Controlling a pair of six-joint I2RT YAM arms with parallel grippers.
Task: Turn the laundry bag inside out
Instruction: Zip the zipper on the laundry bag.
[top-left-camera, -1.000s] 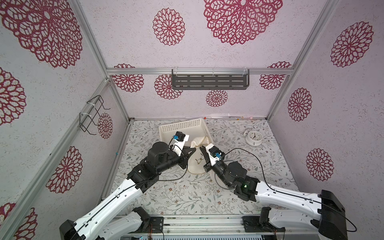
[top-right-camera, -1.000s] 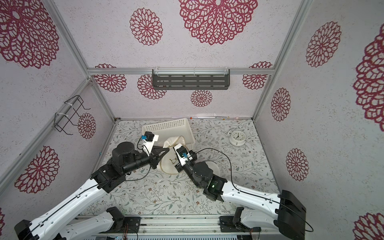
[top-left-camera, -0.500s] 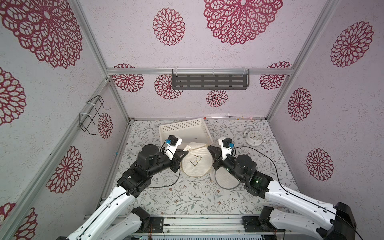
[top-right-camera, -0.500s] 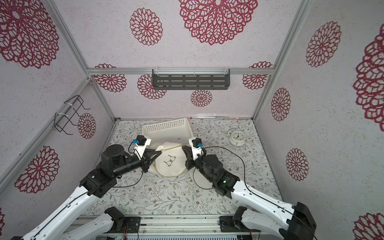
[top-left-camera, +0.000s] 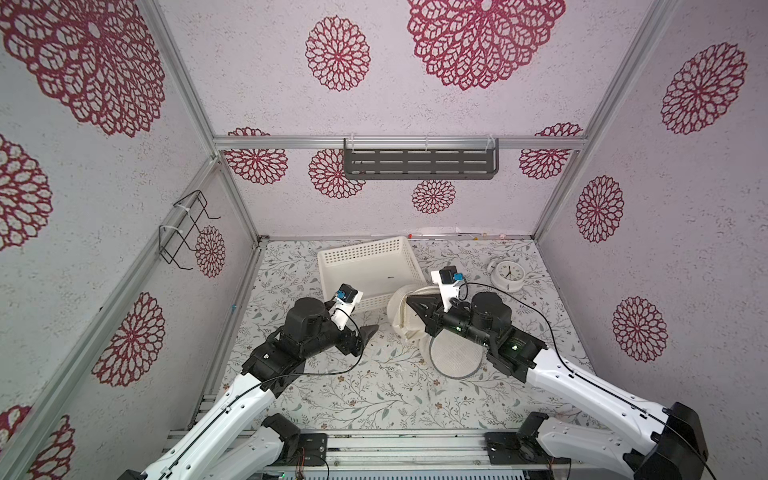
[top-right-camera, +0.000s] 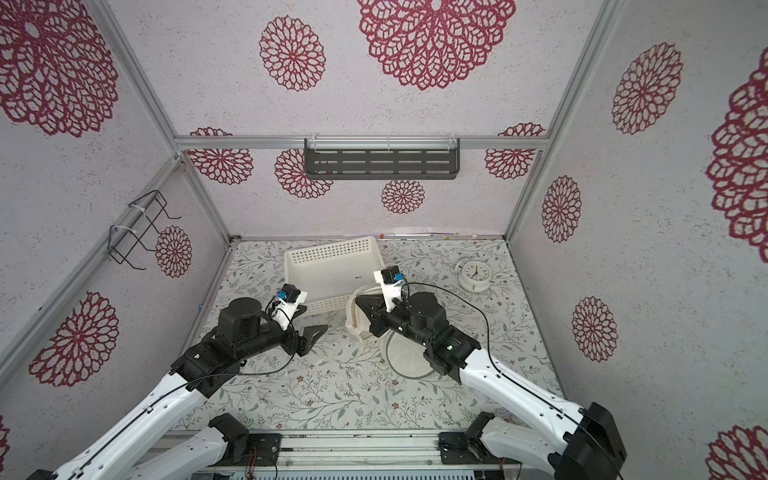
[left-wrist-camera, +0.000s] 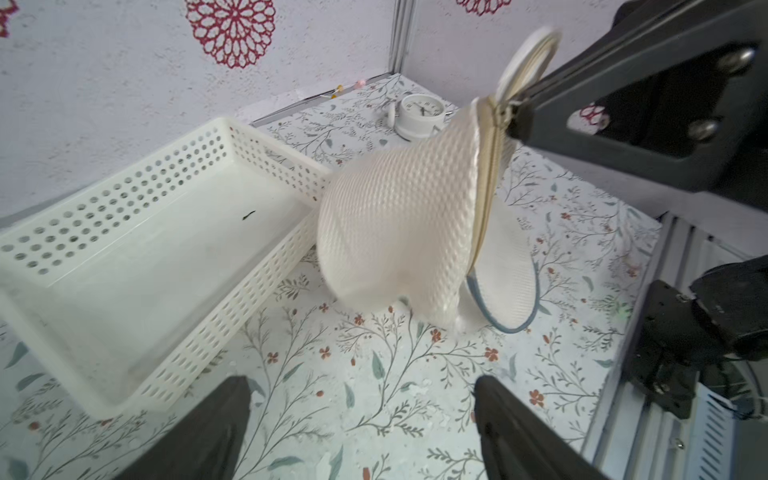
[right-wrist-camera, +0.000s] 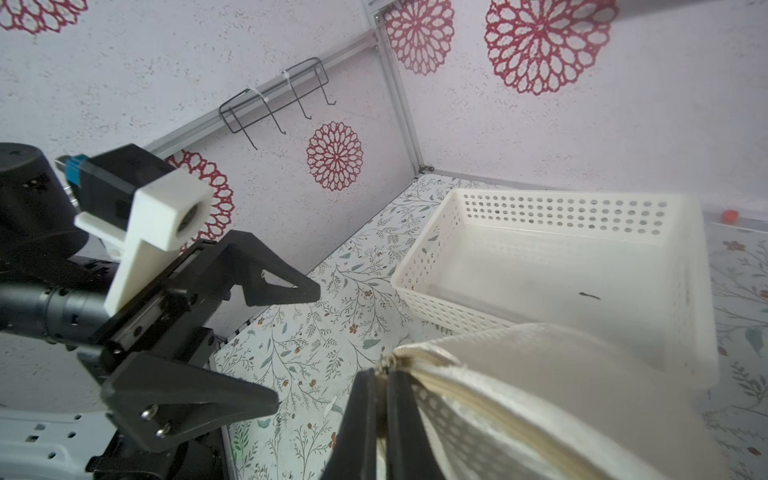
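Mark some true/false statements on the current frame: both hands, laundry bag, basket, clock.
1. The left hand is clamped on the laundry bag. False: it is open, empty and apart from the bag.
2. The right hand is shut on the bag's zipper edge. True.
3. The bag lies inside the basket. False: the right hand holds it up outside the basket.
4. The clock sits on the table, outside the basket. True.
5. The basket holds folded clothes. False: it is empty apart from a small dark speck.
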